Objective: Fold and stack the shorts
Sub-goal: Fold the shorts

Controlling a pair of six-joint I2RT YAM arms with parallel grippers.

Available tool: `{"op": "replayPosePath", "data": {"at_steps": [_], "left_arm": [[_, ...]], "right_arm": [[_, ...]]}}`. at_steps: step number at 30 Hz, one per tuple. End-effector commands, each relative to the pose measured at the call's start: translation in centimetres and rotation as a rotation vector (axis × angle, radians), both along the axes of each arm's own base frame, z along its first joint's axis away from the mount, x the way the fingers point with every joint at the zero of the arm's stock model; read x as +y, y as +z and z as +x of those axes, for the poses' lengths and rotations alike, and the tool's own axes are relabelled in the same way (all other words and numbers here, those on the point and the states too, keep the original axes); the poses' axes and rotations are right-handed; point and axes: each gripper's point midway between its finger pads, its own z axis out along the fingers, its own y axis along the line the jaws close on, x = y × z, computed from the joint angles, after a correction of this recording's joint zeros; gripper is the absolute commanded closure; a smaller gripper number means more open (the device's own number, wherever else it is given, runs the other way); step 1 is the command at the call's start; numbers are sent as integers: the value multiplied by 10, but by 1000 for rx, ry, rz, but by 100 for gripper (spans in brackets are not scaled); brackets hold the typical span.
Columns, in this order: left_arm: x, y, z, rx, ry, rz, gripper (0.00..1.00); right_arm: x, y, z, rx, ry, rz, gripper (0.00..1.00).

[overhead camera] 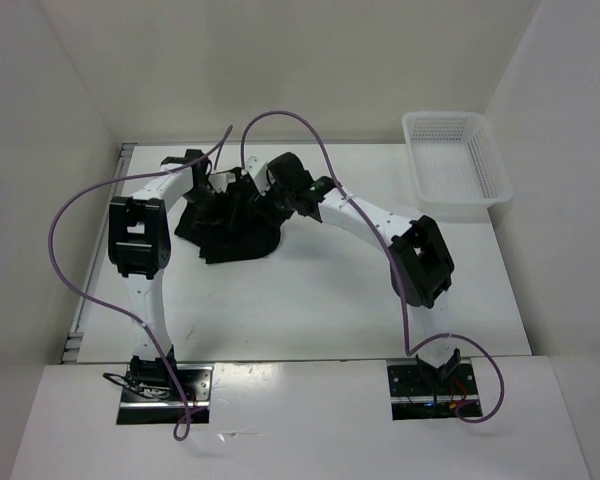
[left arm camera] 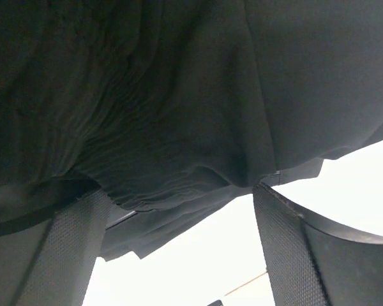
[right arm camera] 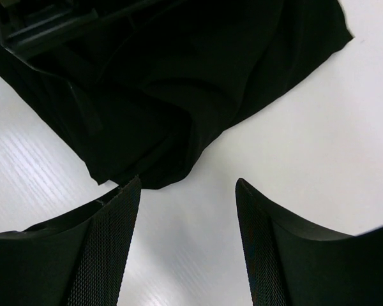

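The black shorts [overhead camera: 230, 228] lie in a crumpled heap on the white table, left of centre at the back. My left gripper [overhead camera: 218, 186] is over the heap's middle. In the left wrist view the gripper [left arm camera: 179, 191] is open, and gathered fabric of the shorts [left arm camera: 179, 95] hangs just past its fingertips [left arm camera: 268, 210]. My right gripper [overhead camera: 267, 196] is at the heap's right side. In the right wrist view the gripper [right arm camera: 186, 183] is open over bare table, with a corner of the shorts [right arm camera: 179, 83] just beyond its fingertips [right arm camera: 124, 204].
A white mesh basket [overhead camera: 458, 160] stands at the back right corner of the table. White walls close in the table on the left, back and right. Purple cables arc over both arms. Part of my left gripper [right arm camera: 38, 25] shows at the top left of the right wrist view.
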Motion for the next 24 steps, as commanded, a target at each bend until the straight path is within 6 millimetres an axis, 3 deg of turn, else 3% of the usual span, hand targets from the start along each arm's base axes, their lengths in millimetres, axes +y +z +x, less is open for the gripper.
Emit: {"op": "replayPosePath", "data": {"at_steps": [1, 5, 6, 12, 14, 20, 24], "left_arm": [[-9, 8, -1, -7, -7, -74, 7], [-11, 8, 7, -18, -9, -85, 57], [-7, 8, 10, -28, -6, -60, 87], [-3, 21, 10, -56, 4, -61, 86], [1, 27, 10, -62, 14, -60, 99], [12, 87, 31, -227, 39, -97, 100], [25, 121, 29, -273, 70, -115, 100]], "right_arm": [[4, -25, 1, 44, -18, 5, 34], [6, -42, 5, 60, -31, -9, 34], [8, -38, 7, 53, -31, -3, 34], [8, -58, 6, 87, -45, -14, 34], [5, -66, 6, 92, -63, -24, 34], [1, -79, 2, 129, -102, -29, 35], [-1, -86, -1, 142, -109, -33, 48]]}}
